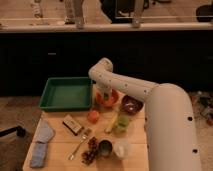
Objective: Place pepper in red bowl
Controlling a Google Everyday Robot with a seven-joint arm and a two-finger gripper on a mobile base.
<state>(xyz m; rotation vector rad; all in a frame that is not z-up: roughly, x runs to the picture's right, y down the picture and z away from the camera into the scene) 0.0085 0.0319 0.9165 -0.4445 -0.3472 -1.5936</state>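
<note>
Near the wooden surface's far edge, the end effector hangs over the red bowl; its grip can't be told. The pepper, unseen, is likely light and slick, best held mid-body.

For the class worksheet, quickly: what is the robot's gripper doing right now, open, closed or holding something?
Gripper: down over the red bowl, beside the green tray; what it is doing cannot be told.

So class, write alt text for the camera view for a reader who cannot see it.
A white robot arm reaches over a wooden table, its gripper down at the red bowl. A green tray lies left of it, a maroon bowl right.
</note>
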